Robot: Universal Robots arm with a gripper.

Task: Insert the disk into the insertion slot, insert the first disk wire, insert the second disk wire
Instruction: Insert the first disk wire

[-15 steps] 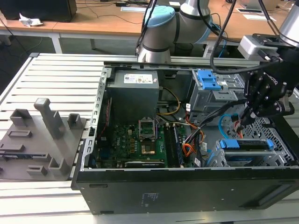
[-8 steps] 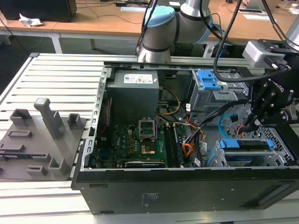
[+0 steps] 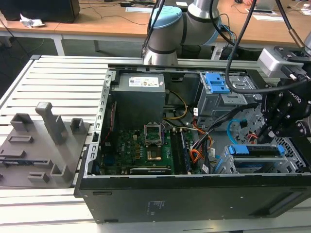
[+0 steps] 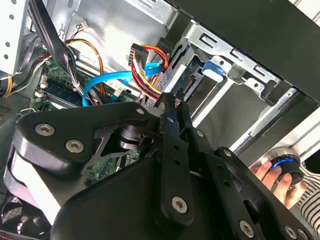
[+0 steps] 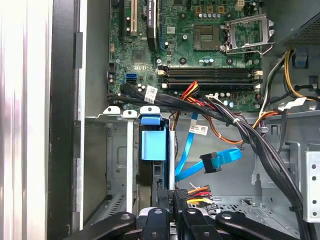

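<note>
Disk (image 5: 152,145) is sitting inside the insertion slot (image 5: 116,165), so the end effector (image 5: 173,196) is pinching the first disk wire (image 5: 199,191) at its plug, seemingly aiming it at the disk's rear; the second disk wire (image 5: 227,156) is dangling free nearby.

Around your tool (image 4: 175,99) the room is narrow. The coloured wires (image 5: 199,191) lie just beside it, and the blue cable (image 5: 230,156) loops over the bare floor next to the disk (image 5: 152,145). The thick black cables (image 5: 252,142) run between this corner and the board (image 5: 200,50). The tall cage (image 3: 218,97) stands near. Over the board you have open room. A hand (image 4: 265,174) is beyond the case wall (image 4: 260,30).
</note>
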